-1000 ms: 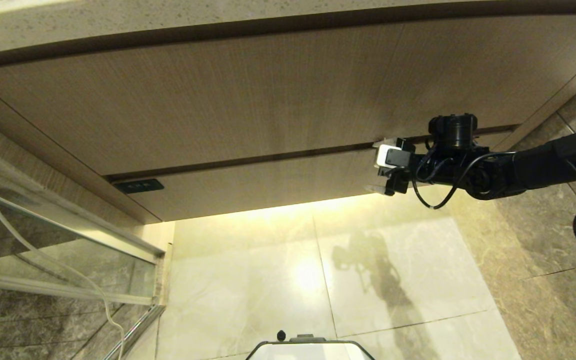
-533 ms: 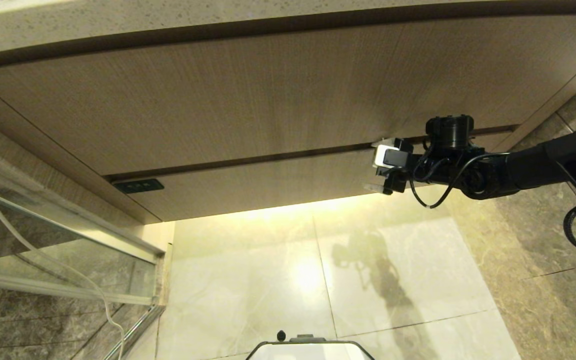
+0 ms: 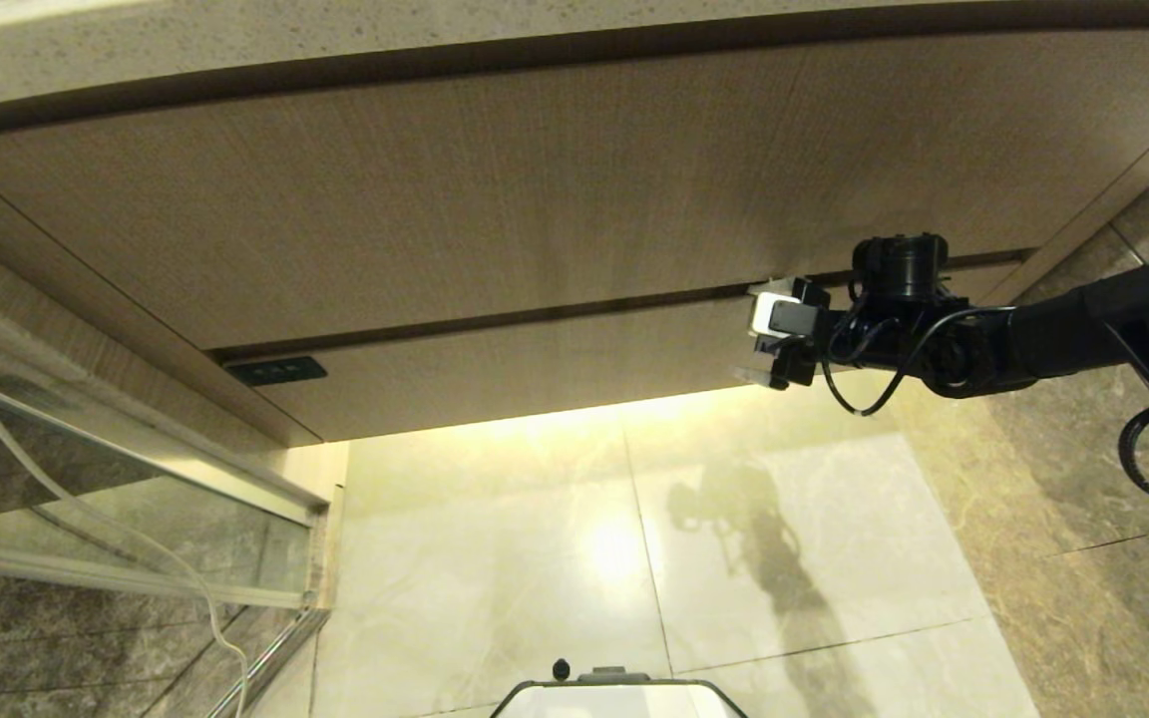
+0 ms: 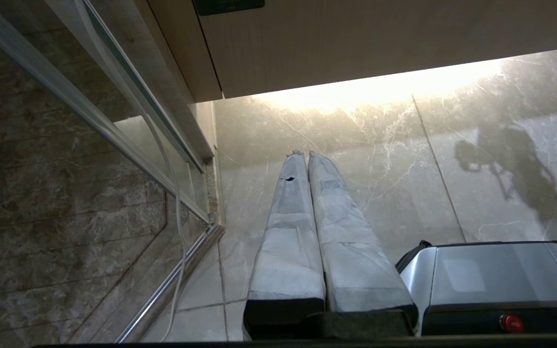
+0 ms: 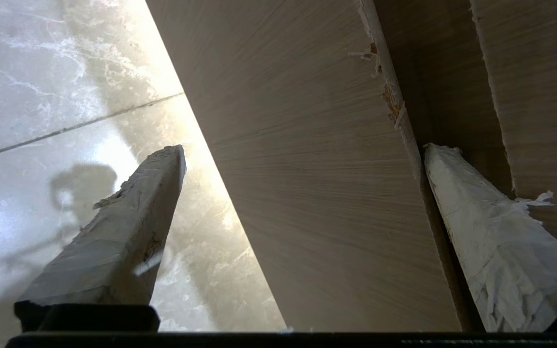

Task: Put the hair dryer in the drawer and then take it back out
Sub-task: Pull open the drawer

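Jaws apart on the right gripper (image 3: 760,336) – straddling the drawer (image 3: 535,369) front, arm reaching level from the right

The drawer (image 3: 555,369) is closed, its inside hidden behind the low front; print on the black label (image 3: 276,371), left of centre in the head view, too small to read; right arm (image 3: 1053,334) cut off at the right edge; robot base (image 3: 619,695) cropped by the bottom edge; white cable (image 3: 86,509) at lower left runs out of frame at both ends; right gripper (image 5: 302,150): its right-hand finger hides part of the dark gap in the right wrist view; left gripper (image 4: 307,159) body cut by the bottom edge.
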Motion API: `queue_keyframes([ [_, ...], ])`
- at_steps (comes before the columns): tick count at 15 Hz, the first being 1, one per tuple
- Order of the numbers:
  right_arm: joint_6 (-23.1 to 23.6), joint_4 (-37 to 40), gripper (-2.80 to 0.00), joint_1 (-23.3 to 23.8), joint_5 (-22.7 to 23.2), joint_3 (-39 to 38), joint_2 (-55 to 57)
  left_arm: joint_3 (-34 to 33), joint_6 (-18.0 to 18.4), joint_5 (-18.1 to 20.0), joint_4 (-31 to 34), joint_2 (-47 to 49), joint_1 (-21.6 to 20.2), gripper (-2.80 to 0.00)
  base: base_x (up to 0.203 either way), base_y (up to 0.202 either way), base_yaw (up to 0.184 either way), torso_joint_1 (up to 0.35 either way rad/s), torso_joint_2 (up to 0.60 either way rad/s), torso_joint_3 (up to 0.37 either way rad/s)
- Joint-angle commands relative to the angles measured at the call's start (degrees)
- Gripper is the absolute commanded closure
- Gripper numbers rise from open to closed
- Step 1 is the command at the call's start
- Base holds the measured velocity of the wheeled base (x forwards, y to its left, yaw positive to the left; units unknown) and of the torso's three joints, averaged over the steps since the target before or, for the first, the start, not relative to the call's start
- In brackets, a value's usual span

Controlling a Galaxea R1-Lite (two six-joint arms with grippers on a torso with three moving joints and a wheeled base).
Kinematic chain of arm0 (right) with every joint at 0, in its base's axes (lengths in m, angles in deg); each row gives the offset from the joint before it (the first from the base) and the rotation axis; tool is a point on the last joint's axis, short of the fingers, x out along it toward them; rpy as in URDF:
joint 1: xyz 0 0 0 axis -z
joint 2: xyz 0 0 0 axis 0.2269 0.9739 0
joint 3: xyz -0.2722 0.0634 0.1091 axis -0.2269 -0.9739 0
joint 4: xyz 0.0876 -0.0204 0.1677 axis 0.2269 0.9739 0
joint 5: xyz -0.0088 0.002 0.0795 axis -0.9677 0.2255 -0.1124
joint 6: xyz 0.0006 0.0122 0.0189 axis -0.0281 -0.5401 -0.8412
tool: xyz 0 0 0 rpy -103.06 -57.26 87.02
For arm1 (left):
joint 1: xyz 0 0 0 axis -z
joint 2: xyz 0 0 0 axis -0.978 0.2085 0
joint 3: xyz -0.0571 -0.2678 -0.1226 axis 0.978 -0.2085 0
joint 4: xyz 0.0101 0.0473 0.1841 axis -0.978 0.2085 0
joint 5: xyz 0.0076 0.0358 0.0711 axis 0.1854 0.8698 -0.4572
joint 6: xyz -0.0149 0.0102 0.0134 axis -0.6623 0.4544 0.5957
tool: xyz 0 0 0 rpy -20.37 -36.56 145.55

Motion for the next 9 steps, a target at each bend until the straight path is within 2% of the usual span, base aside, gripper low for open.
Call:
queue_keyframes([
  [1,0.39,1.25,-2.8,0.04,-0.04,-0.01,0.03,-0.09,0.0,0.0,-0.01,0.0,0.0,0.0,0.0,0.0,0.0,0.0,0.0,0.0],
  [9,0.43,13.68,-2.8,1.08,-2.54,-0.71,-3.29,-0.08,0.0,0.0,-0.01,0.0,0.0,0.0,0.0,0.0,0.0,0.0,0.0,0.0],
])
